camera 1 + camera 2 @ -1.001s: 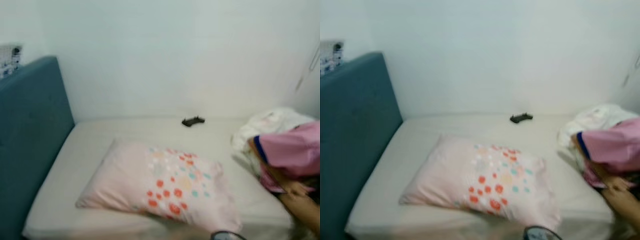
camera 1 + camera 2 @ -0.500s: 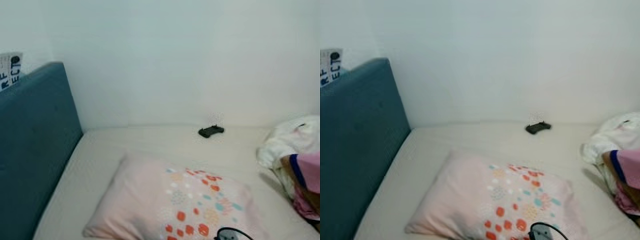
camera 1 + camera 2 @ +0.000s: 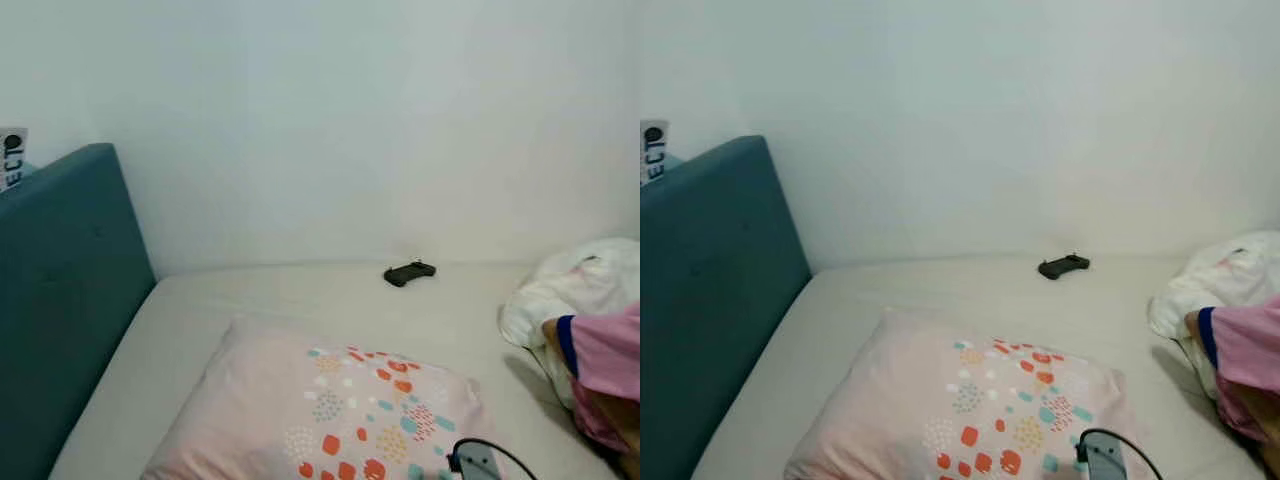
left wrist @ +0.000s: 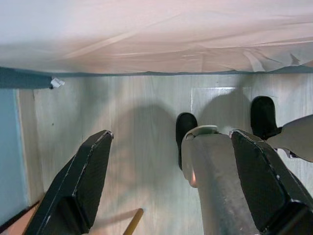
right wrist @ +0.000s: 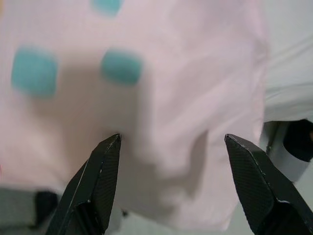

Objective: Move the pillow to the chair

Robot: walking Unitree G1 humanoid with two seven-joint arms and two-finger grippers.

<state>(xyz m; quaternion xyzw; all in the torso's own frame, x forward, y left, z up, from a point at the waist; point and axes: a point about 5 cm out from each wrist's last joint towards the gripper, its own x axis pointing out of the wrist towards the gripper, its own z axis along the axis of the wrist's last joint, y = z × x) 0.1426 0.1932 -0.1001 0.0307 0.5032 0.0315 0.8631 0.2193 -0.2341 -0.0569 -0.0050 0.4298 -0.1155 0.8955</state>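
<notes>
A pale pink pillow (image 3: 320,410) with red, teal and white dots lies flat on the white mattress (image 3: 300,295), close in front of me. My right gripper (image 5: 172,142) hovers open just above the pillow's near corner (image 5: 161,98), both black fingers spread over the fabric, nothing between them. Its grey wrist with a black cable (image 3: 480,462) pokes in at the bottom of the left eye view. My left gripper (image 4: 172,134) hangs open over the pale wooden floor beside the bed's edge.
A teal headboard (image 3: 60,300) bounds the bed on the left, a white wall behind. A black game controller (image 3: 409,273) lies near the wall. On the right are crumpled white bedding (image 3: 585,285) and a person's arm in a pink sleeve (image 3: 605,355). My own feet (image 4: 186,127) stand below.
The camera has moved closer and tilted up, so the pillow sits lower in the picture. My right wrist has risen into view at the bottom edge. The person's hand has dropped out of view.
</notes>
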